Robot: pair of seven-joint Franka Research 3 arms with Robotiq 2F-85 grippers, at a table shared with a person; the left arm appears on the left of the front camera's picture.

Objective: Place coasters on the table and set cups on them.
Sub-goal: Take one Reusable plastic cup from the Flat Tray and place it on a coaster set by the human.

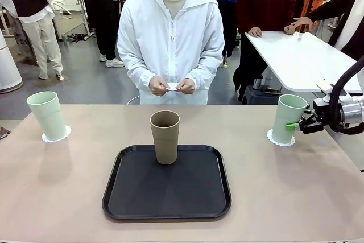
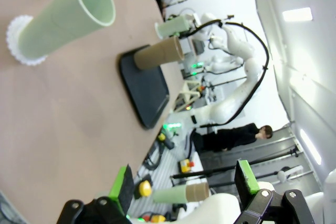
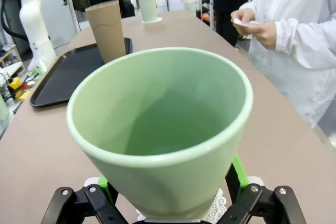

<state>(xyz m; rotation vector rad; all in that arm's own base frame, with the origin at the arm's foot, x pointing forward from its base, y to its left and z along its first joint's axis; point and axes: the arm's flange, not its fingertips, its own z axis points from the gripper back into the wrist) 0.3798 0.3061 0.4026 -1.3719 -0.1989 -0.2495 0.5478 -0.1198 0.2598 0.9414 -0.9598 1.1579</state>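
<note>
A pale mint green cup [image 1: 289, 119] [image 3: 157, 129] stands on a white coaster [image 1: 280, 138] [image 3: 218, 205] at the table's [image 1: 296, 197] right side. My right gripper [image 1: 301, 124] [image 3: 170, 182] straddles its lower part, green pads right beside its walls; no gap is visible. The other mint cup [image 1: 45, 115] [image 2: 63, 19] rests on a coaster [image 1: 56, 136] [image 2: 21, 43] at the left. A brown cup [image 1: 165, 136] [image 2: 157, 56] stands on the black tray [image 1: 166, 197]. My left gripper [image 2: 185, 182] is open and holds nothing.
A person in a white jacket stands at the far edge, both hands [image 1: 170, 86] [image 3: 252, 24] holding a small white coaster. A white glossy table [image 1: 301, 55] stands behind at the right, with other people around it.
</note>
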